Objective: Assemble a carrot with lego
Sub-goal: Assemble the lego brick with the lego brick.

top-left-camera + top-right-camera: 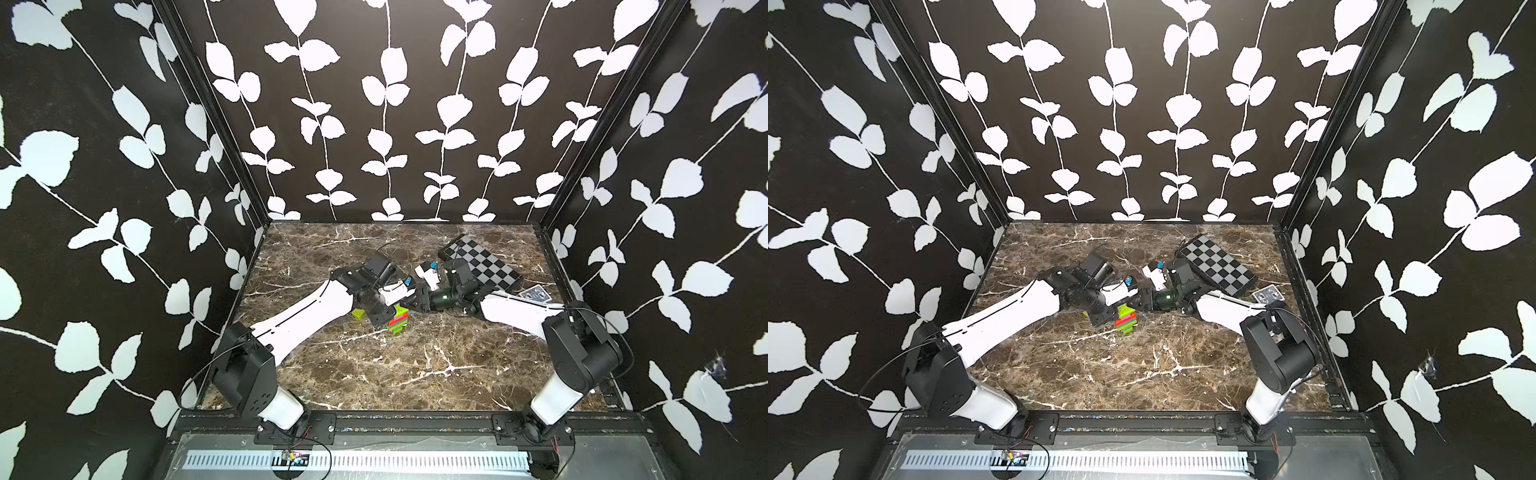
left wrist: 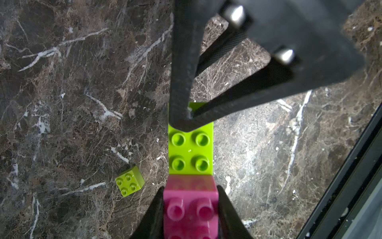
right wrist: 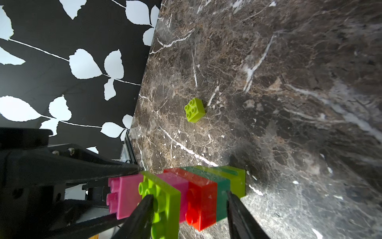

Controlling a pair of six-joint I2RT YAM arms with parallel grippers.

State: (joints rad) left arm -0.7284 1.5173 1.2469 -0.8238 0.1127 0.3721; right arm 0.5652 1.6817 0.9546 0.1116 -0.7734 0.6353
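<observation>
Loose lime brick [image 2: 129, 180] sits just left of the left gripper [image 2: 190, 187], not touching it. That gripper's pinching the carrot [image 1: 397, 322] by its pink end. The right gripper [image 3: 188, 195] straddles the striped part, can't tell if it's squeezing.

The carrot [image 2: 191, 153] is cut off at its pink end.
</observation>
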